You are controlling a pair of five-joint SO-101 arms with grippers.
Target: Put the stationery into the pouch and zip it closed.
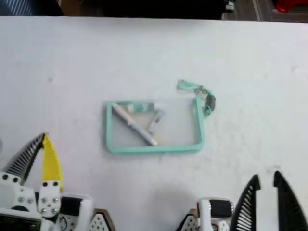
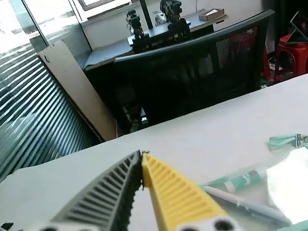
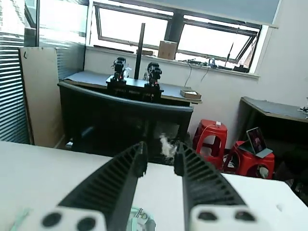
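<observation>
I am watching the left gripper (image 2: pixel 141 155). Its grey and yellow fingers are pressed together tip to tip and are pinching nothing. It is hanging over the near left corner of the table (image 1: pixel 72 72), well apart from the pouch. The right gripper (image 3: pixel 160 153) is showing its two black fingers a little spread, with a gap between the tips and nothing in it. It is sitting at the near right edge, also clear of the pouch.

The pouch (image 1: pixel 154 149), clear with a mint-green border, is lying flat in the middle of the table between the two arms. Inside its outline I am making out a white pen (image 1: pixel 135 127) lying slantwise, a shorter pale piece (image 1: pixel 155 120) just beside it, and a green-and-white tube (image 2: pixel 238 183) along the far edge. So I am judging the filling step as done, since no stationery is lying loose on the table.

The zip is less certain. The pull (image 1: pixel 210 100) and its green strap (image 1: pixel 190 88) are sitting at the far right corner, but glare is washing out the far edge, so I cannot tell whether it is fully closed. If anything is left, it is that.

The tube is carrying a label, but its marks are too small for me to read, and I am finding no other legible writing.
</observation>
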